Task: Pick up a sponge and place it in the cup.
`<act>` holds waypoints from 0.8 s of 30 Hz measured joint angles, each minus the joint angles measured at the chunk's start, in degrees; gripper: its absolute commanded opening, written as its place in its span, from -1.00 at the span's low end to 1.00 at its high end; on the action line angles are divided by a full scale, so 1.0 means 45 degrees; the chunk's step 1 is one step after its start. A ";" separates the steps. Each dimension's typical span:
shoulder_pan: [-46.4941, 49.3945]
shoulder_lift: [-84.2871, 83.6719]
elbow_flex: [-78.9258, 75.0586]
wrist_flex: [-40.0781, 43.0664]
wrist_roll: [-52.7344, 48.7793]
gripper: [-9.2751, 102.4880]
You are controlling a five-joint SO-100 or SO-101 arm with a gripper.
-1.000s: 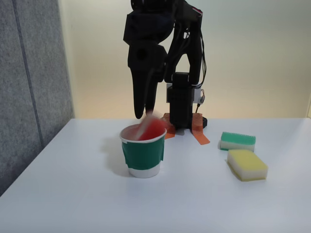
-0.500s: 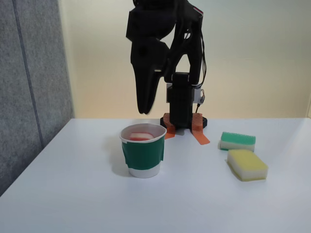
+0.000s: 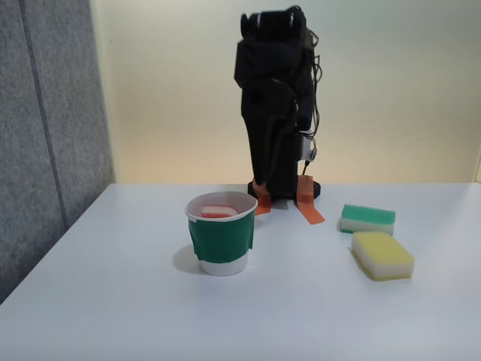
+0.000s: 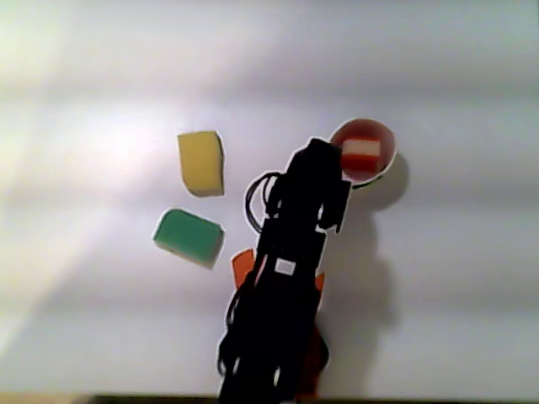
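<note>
Sitting inside one cup (image 3: pixel 221 242): one sponge (image 4: pixel 361 156); two sponges outside.

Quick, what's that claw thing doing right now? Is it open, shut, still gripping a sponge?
Gripper: cannot tell whether open or shut; it holds nothing visible. The red sponge lies inside the cup.

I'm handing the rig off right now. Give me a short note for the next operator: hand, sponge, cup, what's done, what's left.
Hand: empty, pointing down near the arm's base behind the cup; whether it is open or shut cannot be told.
Red-topped sponge: lying inside the green-banded paper cup.
Cup: upright on the white table.
Green-topped sponge and yellow-topped sponge: on the table, right of the cup in the fixed view.
Done: sponge is in the cup.
Left: nothing for this sponge.
</note>
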 measured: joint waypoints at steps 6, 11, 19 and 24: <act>-0.1309 0.3301 0.3320 -0.1270 0.1016 -0.83; -0.1973 0.5371 0.5254 -0.1621 0.1250 -0.83; -0.2559 0.8164 0.7383 -0.1758 0.1211 -0.83; -0.2891 0.9297 0.8809 -0.1875 0.1035 -0.83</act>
